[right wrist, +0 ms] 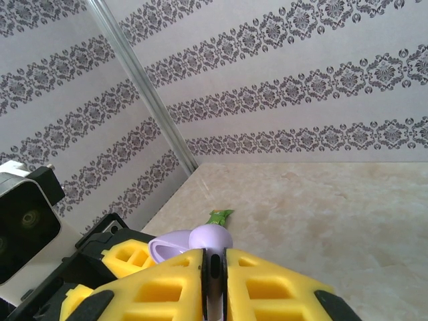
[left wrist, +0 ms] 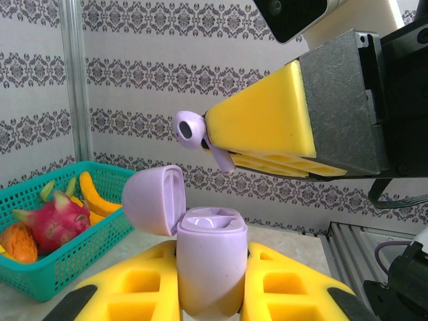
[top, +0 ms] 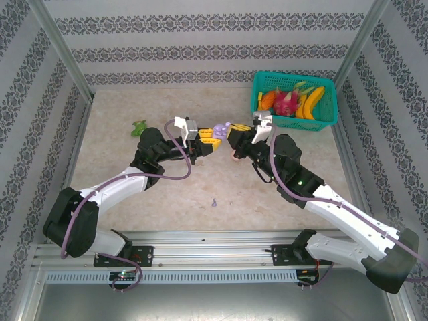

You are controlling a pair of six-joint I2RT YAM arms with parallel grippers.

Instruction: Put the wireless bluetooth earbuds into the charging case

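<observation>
My left gripper [left wrist: 210, 297] is shut on the purple charging case [left wrist: 210, 257], held upright above the table with its lid [left wrist: 154, 200] swung open to the left. My right gripper [right wrist: 214, 271] is shut on the stem of a purple earbud [right wrist: 212, 237]. In the left wrist view that earbud [left wrist: 190, 130] hangs just above the open case, a little to its left, pinched by the right gripper's yellow fingers [left wrist: 267, 114]. From above, the left gripper [top: 208, 137] and right gripper [top: 232, 134] meet tip to tip at the case [top: 221, 128]. Another purple earbud [top: 214, 202] lies on the table in front.
A teal basket [top: 331, 120] of toy fruit stands at the back right. A small green item [top: 139, 127] lies at the back left. A small pink thing [top: 234, 156] shows on the table under the right gripper. Patterned walls close in three sides.
</observation>
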